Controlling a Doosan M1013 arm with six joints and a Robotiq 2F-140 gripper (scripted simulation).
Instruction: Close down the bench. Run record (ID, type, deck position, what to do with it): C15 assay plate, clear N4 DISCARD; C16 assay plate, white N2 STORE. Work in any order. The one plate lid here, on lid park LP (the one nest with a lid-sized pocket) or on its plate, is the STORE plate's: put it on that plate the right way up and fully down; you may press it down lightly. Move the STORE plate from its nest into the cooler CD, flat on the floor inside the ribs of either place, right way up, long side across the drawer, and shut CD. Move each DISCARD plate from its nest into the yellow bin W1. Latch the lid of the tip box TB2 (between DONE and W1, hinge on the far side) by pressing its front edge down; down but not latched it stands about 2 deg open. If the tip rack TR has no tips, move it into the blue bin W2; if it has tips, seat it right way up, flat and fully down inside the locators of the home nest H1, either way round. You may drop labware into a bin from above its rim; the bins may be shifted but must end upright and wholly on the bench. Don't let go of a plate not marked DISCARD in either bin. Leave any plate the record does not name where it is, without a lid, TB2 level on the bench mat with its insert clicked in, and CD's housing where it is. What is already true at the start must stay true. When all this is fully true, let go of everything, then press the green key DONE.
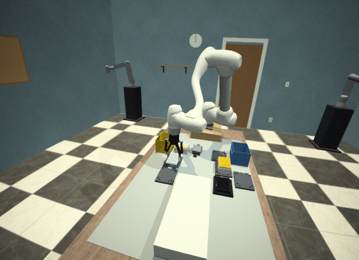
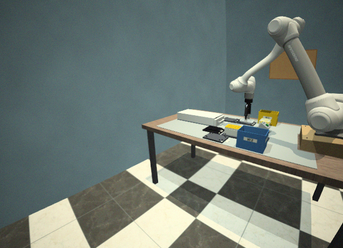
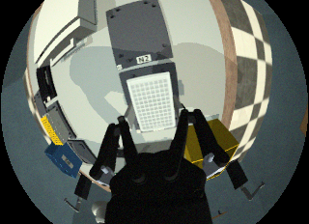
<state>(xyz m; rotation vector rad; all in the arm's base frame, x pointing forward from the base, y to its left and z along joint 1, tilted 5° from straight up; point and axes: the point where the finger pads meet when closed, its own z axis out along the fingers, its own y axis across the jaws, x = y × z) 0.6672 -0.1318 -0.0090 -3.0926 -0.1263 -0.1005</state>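
My gripper (image 1: 173, 153) (image 2: 247, 117) (image 3: 153, 103) stands upright over the left row of nests and is shut across the long sides of a pale assay plate (image 1: 173, 158) (image 3: 151, 98) with a fine grid of wells. The plate is level, at or just above its dark nest (image 1: 170, 166); I cannot tell which. It carries no lid. The yellow bin W1 (image 1: 161, 142) (image 2: 268, 114) stands just behind it. The tip box TB2 (image 1: 185, 147) (image 2: 264, 121) sits between W1 and the DONE key block (image 1: 197, 149).
An empty grey nest (image 1: 165, 176) (image 3: 138, 25) lies in front of the plate. The long white cooler CD (image 1: 188, 210) (image 2: 199, 115) fills the mat's middle front. To the right are the yellow-topped tip rack (image 1: 224, 162) (image 2: 232, 127), a black plate-like piece (image 1: 222, 185), two grey nests and the blue bin W2 (image 1: 240, 153) (image 2: 252, 138).
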